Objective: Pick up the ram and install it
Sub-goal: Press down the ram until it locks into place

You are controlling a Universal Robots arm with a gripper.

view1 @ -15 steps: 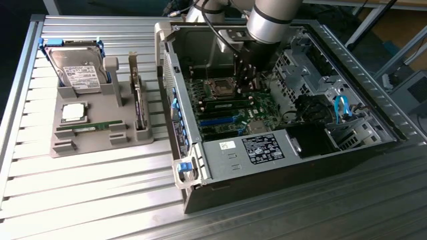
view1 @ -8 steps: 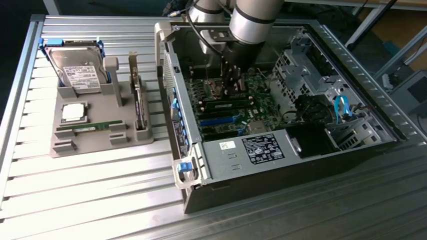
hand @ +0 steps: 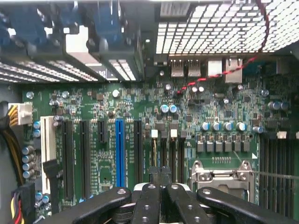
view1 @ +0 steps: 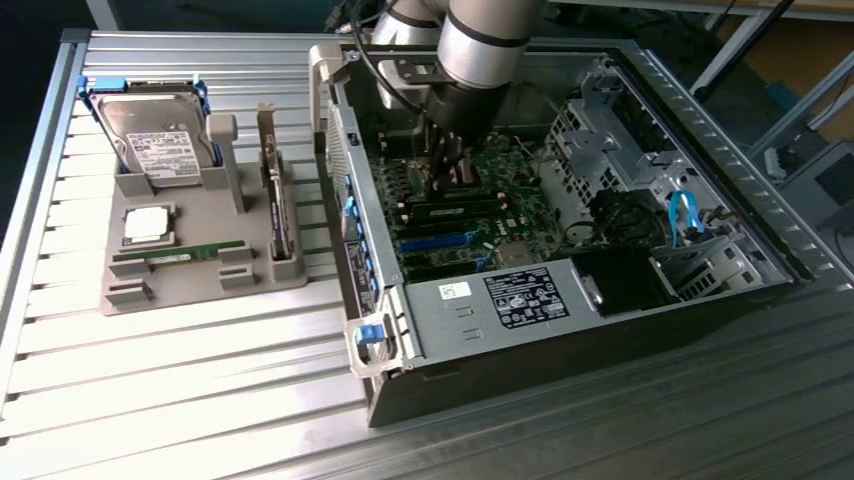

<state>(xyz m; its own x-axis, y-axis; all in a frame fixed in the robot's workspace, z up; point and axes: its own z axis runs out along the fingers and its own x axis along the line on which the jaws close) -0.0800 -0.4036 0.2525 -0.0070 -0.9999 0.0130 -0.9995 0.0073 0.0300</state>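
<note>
1. We see the gripper (view1: 447,172) down inside the open computer case (view1: 694,160), in the upper middle of the exterior view. It hangs just over the green motherboard (view1: 514,160).

2. In the wrist view, the gripper (hand: 160,179) sits at the bottom middle of the frame. Its black fingers (hand: 148,200) are pressed close together. We cannot see anything held between them.

3. We see a ram (view1: 178,256) lying flat in a slot of the gray holder tray (view1: 200,290), in the left middle of the exterior view. Its long side runs across the frame, from left to right.

4. That stick is well apart from the gripper. It lies outside the case, toward the exterior view's left and a bit lower in the frame.

5. We also see a dark stick (view1: 454,212) already sitting in a slot on the motherboard, just below the gripper in the exterior view. We think it may be a ram pushed in place, but we cannot be sure.
</note>
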